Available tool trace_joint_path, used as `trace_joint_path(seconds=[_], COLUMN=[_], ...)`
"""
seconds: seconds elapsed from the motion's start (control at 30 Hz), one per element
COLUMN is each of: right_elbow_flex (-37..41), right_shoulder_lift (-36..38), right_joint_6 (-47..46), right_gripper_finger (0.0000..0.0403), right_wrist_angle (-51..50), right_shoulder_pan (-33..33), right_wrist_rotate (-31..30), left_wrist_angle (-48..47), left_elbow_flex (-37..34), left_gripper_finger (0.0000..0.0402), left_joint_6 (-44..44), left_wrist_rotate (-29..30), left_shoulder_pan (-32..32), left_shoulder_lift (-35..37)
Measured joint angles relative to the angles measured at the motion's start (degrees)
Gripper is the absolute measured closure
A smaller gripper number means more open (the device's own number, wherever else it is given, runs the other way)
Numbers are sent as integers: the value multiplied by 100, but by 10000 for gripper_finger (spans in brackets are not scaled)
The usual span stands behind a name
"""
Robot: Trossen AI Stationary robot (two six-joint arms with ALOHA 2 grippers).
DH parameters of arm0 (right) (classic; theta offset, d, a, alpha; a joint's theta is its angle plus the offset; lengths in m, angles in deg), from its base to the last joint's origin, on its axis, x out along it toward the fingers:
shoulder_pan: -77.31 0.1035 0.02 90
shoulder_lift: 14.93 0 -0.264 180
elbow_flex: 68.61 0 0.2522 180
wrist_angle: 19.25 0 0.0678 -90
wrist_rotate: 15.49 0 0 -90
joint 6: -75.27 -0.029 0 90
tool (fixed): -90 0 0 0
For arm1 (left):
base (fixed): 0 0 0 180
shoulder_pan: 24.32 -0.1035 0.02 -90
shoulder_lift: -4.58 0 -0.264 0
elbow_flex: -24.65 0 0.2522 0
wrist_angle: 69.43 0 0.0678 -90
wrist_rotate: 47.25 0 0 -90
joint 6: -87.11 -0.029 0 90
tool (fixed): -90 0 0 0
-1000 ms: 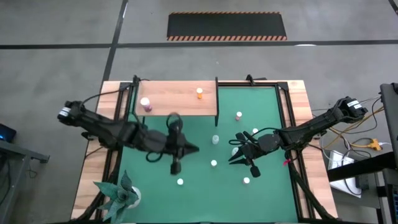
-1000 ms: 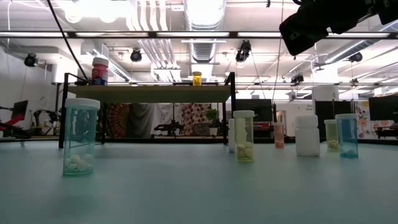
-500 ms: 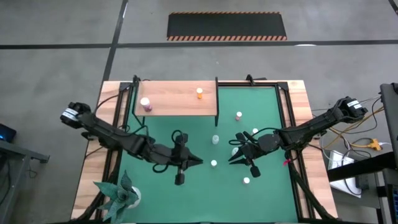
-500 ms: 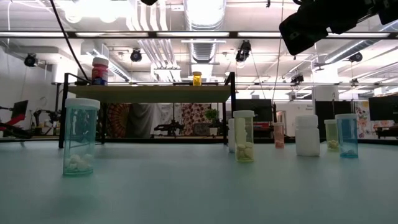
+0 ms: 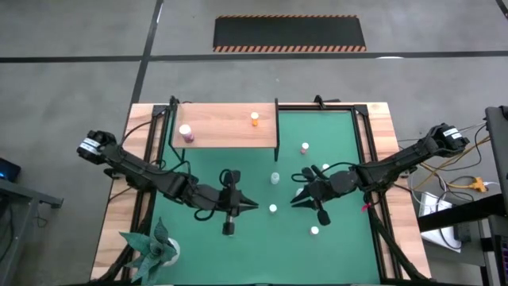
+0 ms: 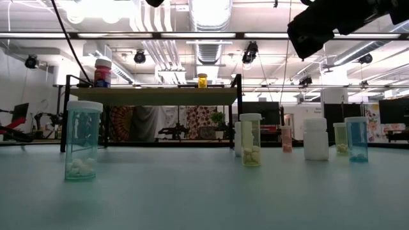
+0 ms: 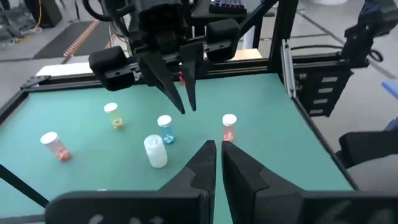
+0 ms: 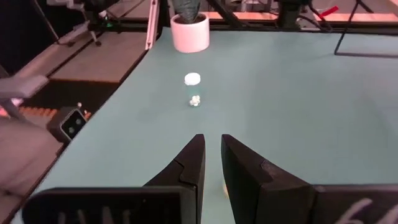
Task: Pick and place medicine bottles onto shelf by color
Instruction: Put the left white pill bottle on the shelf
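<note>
A green mat point(image 5: 254, 238) covers a wooden table, seen from above. At the far left of the mat stands the flat light-wood shelf point(image 5: 222, 133) with thin black metal posts. Two small white-capped medicine bottles already sit on it: a pink bottle point(image 5: 186, 132) towards its left end and an orange bottle point(image 5: 255, 119) towards its right end, well apart.

The left gripper point(image 5: 252, 207) of the dark left arm hangs over the middle of the mat, its two fingers pressed together and empty. The right gripper point(image 5: 294, 203) of the dark right arm faces it from the right, near it but not touching; its fingers stand a narrow gap apart with nothing between them.

More white-capped bottles are loose on the mat: one point(image 5: 273, 209) between the two grippers, a pale bottle point(image 5: 275, 178) just beyond them, a pink bottle point(image 5: 304, 148) farther off to the right, and one point(image 5: 315, 231) near the front right. From table height, a pale blue bottle point(image 6: 83, 140) with white pills stands closest, at the left.

A green-leaved paper plant in a white pot point(image 5: 155, 249) sits at the near left corner
</note>
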Motion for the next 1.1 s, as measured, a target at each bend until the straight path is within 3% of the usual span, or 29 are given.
trace_joint_path(seconds=[0.37, 0.7, 0.83, 0.97, 1.1], right_elbow_flex=[-4, -558, -1085, -1749, -2451], right_shoulder_lift=[0, -392, -756, -1097, -1475], right_joint_6=[-435, 3, 301, -98, -723], right_gripper_finger=[360, 360, 360, 360, 345], right_wrist_angle=[1010, 946, 274, -914, -2466], right_shoulder_pan=[103, 157, 146, 136, 51], right_wrist_rotate=[-339, -752, -846, -1963, -2368], left_wrist_angle=[-43, 1, 349, 442, 678], left_elbow_flex=[-508, -1398, -1826, -2155, -2437], left_gripper_finger=[393, 393, 393, 393, 393], left_joint_6=[-1007, -1135, -1166, -1173, -1169], left_wrist_rotate=[-179, -135, -91, -92, -79], left_shoulder_pan=[296, 348, 326, 326, 326], left_shoulder_lift=[101, 1206, 1610, 1953, 2290])
